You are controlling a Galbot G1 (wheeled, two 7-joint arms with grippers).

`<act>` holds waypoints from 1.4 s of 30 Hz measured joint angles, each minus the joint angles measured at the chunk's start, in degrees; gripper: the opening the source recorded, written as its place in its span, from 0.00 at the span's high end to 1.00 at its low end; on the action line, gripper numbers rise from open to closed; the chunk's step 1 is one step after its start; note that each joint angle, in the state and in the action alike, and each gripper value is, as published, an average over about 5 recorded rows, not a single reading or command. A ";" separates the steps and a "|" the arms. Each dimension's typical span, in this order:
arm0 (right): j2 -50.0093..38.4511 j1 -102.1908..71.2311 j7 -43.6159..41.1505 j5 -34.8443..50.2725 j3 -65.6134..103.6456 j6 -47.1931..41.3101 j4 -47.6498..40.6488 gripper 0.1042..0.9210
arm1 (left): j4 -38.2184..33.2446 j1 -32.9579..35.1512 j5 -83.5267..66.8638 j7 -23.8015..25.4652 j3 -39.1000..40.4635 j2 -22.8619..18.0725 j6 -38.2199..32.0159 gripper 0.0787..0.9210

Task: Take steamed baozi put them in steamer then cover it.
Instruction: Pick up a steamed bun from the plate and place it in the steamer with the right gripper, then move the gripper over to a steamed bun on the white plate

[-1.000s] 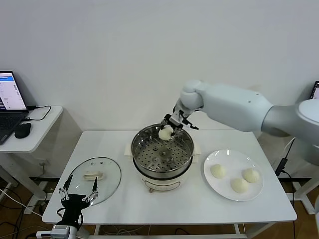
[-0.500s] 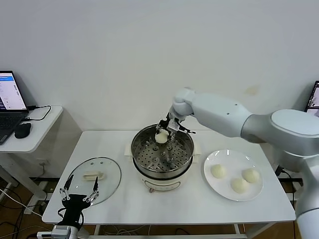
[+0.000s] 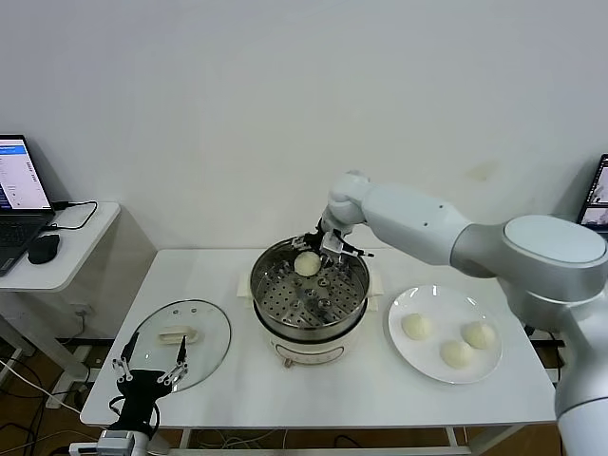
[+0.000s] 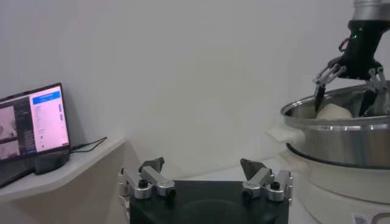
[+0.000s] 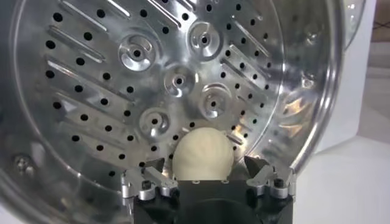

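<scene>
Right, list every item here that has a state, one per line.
Steamer: uncovered, one bun inside.
Baozi in steamer: on the perforated tray at the far side, released.
Baozi on plate: three, waiting.
Glass lid: off, flat on the table left of the steamer.
Right claw: open, straddling the bun.
Left claw: open, empty, near the lid.
Laptop: screen on.

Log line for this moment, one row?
right hand: open over baozi on steamer tray | left hand: open, parked near cover | plate: three buns

Head camera overlooks the table; both wrist cameras share the steamer [image 3: 309, 290].
</scene>
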 measured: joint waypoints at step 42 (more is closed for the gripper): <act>-40.95 -3.84 -12.22 21.04 2.54 -44.75 29.51 0.12 | -2.92 0.59 1.24 0.10 -0.82 1.01 0.84 0.12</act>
